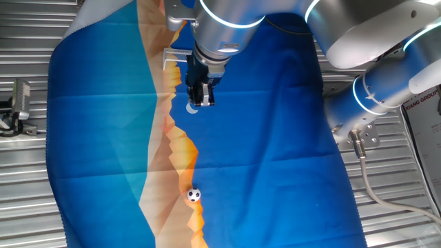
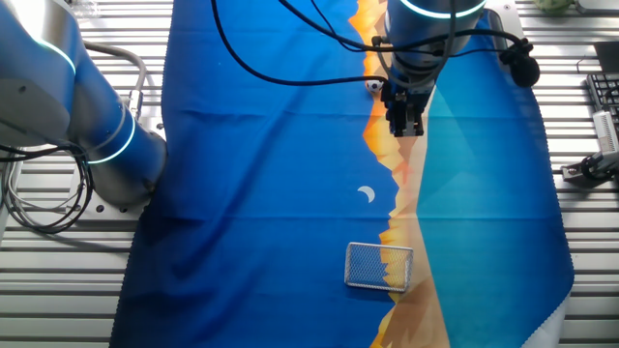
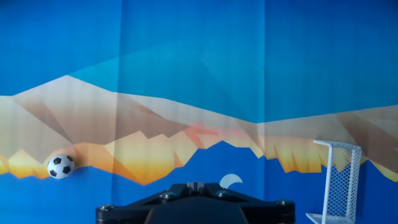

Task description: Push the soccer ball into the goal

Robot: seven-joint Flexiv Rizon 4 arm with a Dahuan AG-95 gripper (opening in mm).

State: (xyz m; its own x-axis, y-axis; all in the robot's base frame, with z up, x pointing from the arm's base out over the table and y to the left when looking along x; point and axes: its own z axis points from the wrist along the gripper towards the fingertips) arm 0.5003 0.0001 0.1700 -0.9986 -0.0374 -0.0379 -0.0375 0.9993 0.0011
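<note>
The soccer ball is a tiny white sphere with black patches. It rests on the orange mountain print near the cloth's front edge, and shows in the other fixed view and at the lower left of the hand view. The goal, a pale mesh frame, stands upright on the cloth; it shows at the right of the hand view and is partly hidden behind the arm in one fixed view. My gripper hangs above the cloth between ball and goal, fingers together and empty.
A blue cloth with a mountain print covers the slatted metal table. A flat white printed crescent lies between gripper and goal. The arm's base and cables stand beside the cloth. A metal fitting sits off the cloth.
</note>
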